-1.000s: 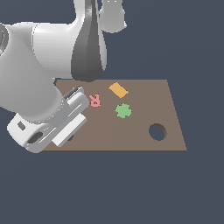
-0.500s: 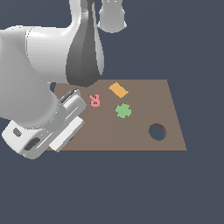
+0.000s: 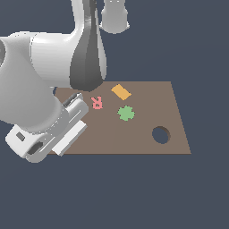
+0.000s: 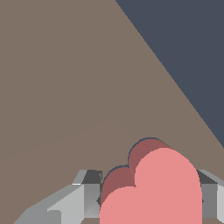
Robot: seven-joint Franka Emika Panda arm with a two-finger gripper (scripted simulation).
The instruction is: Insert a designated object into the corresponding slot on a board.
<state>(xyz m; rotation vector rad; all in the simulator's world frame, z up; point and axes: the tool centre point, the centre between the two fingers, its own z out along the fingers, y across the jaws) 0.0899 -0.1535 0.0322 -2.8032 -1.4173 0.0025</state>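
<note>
In the wrist view my gripper (image 4: 148, 194) is shut on the pinkish-red heart piece (image 4: 155, 188), with a grey finger (image 4: 81, 194) on either side. A dark heart-shaped outline, the slot (image 4: 146, 146), shows right at the heart's edge on the brown board (image 4: 65, 87). The heart's darker side wall meets that outline. I cannot tell how deep it sits. In the exterior view the white hand (image 3: 62, 129) is low over the board's (image 3: 134, 134) left end. The heart and the slot are hidden behind it there.
A round hole (image 3: 161, 134) is cut near the board's right end in the exterior view. A pink letter R (image 3: 96, 102), a green clover-like piece (image 3: 126, 112) and an orange rectangle (image 3: 120, 92) lie mid-board. The bulky arm (image 3: 49, 67) covers the board's left part.
The hand and forearm have sunk slightly toward the board's left end. The R, the clover piece and the orange rectangle have not moved.
</note>
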